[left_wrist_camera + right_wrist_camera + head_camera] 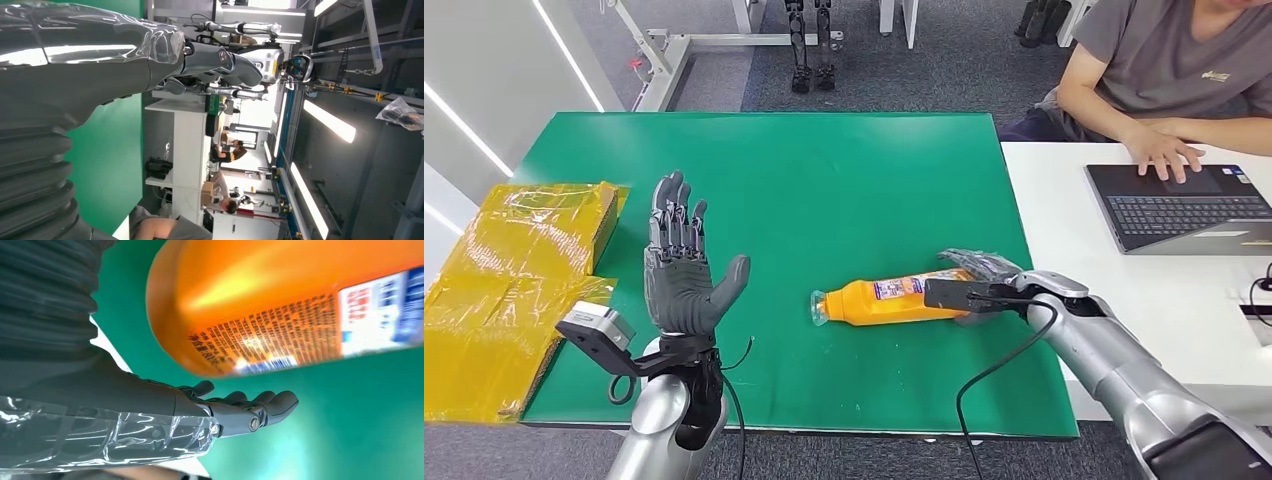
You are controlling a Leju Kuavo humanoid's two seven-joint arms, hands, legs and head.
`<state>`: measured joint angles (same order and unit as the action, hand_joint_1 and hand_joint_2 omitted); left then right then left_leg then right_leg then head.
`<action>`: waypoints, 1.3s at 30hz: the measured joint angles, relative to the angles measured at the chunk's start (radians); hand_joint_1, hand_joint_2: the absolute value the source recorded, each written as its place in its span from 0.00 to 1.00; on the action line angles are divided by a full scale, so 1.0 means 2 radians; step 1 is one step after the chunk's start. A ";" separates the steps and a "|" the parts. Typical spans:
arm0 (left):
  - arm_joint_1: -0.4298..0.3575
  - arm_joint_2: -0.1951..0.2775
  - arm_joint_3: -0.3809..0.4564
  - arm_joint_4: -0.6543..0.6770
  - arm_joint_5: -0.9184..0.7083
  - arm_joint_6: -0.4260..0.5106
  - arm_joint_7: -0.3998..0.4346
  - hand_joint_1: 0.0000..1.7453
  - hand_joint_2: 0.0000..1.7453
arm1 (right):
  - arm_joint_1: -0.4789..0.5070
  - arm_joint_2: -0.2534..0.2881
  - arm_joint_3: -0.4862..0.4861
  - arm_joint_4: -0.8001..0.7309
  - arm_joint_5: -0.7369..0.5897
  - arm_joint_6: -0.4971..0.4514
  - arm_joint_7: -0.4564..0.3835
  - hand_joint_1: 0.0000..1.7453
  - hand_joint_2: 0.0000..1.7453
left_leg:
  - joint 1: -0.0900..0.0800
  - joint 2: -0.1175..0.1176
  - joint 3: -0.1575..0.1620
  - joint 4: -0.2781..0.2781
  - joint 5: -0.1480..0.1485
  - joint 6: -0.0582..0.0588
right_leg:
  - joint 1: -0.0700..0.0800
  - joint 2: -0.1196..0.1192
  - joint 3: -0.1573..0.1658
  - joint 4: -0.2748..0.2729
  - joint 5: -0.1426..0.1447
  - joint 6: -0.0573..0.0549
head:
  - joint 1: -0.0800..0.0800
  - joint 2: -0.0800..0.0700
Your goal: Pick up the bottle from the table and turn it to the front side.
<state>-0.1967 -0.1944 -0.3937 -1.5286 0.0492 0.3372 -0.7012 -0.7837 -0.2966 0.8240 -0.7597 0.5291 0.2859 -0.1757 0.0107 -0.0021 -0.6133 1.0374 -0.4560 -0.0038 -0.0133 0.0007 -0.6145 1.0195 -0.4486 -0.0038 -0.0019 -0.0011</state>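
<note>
A green mat (pixel 824 190) covers the table in an open workshop; a white desk beside it carries a laptop (pixel 1184 205), where a seated person (pixel 1174 70) is typing. Yellow wrapped packages (pixel 514 270) sit over the mat's left edge.

The bottle (pixel 889 299) lies on its side near the mat's front right, orange, cap end toward the robot's left, its base at the right hand (pixel 979 280). That hand is at the bottle's base with fingers (pixel 250 410) extended alongside it; whether they have closed on the bottle cannot be told, and the right wrist view shows a gap between fingers and orange wall. The left hand (pixel 682 265) is raised upright over the mat, fingers spread, holding nothing.

The bottle looks like smooth plastic with a glossy label, so probably slippery and fairly light, firm enough for a squeeze but prone to rolling. The wide body near the base seems the safest place to grip, wrapping around it rather than pinching the tapering neck.
</note>
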 joint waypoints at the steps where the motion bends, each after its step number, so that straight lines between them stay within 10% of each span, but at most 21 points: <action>1: 0.000 0.000 0.000 0.000 -0.001 0.001 0.000 0.00 1.00 | -0.005 0.002 0.001 0.000 0.000 0.002 -0.001 0.00 1.00 | 0.000 0.000 0.000 0.000 0.000 0.000 | 0.000 0.000 0.000 0.000 0.000 0.000 | 0.000 0.000; 39: -0.005 -0.002 0.000 0.000 0.006 0.020 0.000 0.00 1.00 | -0.114 0.072 0.097 0.122 -0.001 0.148 -0.078 0.00 1.00 | 0.000 0.000 0.000 0.000 0.000 0.000 | 0.000 0.000 0.000 0.000 0.000 0.000 | 0.000 0.000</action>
<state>-0.2069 -0.1987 -0.3934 -1.5288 0.0621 0.3778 -0.7012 -1.0122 -0.1528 1.0171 -0.5155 0.5279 0.5825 -0.3314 0.0107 -0.0022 -0.6133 1.0376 -0.4559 -0.0037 -0.0133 0.0005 -0.6143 1.0197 -0.4485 -0.0038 -0.0019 -0.0011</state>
